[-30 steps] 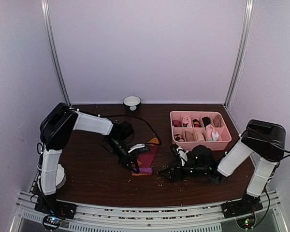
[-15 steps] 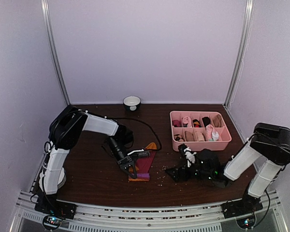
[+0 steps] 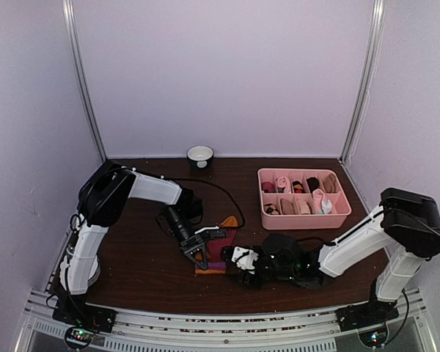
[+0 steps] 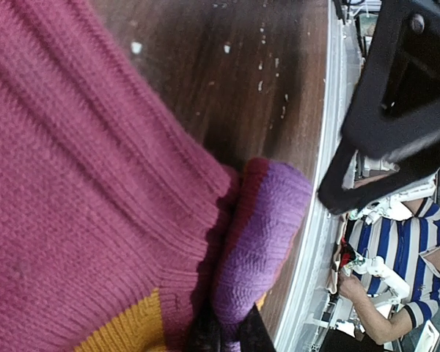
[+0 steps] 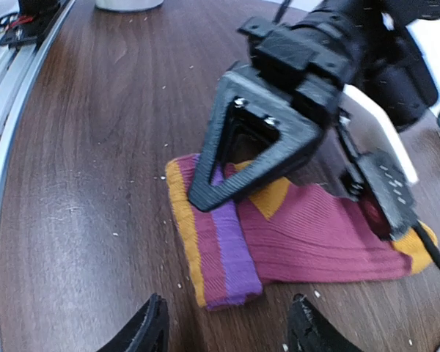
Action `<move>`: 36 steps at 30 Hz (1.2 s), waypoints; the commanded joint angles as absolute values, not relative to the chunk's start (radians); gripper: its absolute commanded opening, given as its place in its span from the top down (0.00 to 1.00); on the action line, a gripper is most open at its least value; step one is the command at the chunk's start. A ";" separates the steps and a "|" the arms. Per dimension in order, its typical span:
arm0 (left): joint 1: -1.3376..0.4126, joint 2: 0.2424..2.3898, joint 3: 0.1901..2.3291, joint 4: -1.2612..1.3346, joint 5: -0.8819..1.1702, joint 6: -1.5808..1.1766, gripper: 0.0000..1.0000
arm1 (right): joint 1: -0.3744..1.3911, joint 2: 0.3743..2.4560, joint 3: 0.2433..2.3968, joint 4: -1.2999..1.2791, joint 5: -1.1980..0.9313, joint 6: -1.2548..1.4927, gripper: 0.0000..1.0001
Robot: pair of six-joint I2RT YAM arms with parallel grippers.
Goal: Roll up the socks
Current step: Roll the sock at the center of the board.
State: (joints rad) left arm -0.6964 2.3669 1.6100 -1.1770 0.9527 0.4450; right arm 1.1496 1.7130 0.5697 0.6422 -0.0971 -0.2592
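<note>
The dark red sock (image 3: 221, 248) lies flat on the brown table, orange toe toward the back. Its purple-striped cuff (image 5: 235, 253) is folded over at the near end. My left gripper (image 3: 199, 257) is shut on that folded cuff; in the left wrist view the purple fold (image 4: 268, 220) is pinched between the dark fingertips (image 4: 243, 339). My right gripper (image 3: 240, 261) is open and empty, low over the table just right of the cuff. In the right wrist view its tips (image 5: 152, 323) straddle bare wood in front of the sock (image 5: 330, 235). The tan socks are in the pink tray.
A pink divided tray (image 3: 305, 219) with small rolled socks stands at the back right. A small white bowl (image 3: 200, 155) sits at the back wall. A black cable (image 3: 221, 188) runs across the table behind the sock. Crumbs dot the wood.
My right gripper has swung left, from beside the tray toward the sock's cuff. My left gripper has shifted slightly nearer, holding the cuff.
</note>
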 commanded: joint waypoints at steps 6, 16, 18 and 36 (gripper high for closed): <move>-0.689 2.424 1.593 -1.029 0.600 0.387 1.00 | 1.161 1.862 0.745 0.470 -0.165 -0.444 0.51; -0.699 2.437 1.629 -1.028 0.589 0.366 1.00 | 1.167 1.940 0.843 0.400 -0.153 -0.512 0.63; -0.699 2.439 1.636 -1.028 0.588 0.365 1.00 | 1.168 1.947 0.849 0.383 -0.150 -0.516 0.68; -0.653 1.975 1.254 -0.498 0.597 0.363 0.42 | 1.053 2.064 0.801 0.307 -0.524 -0.152 1.00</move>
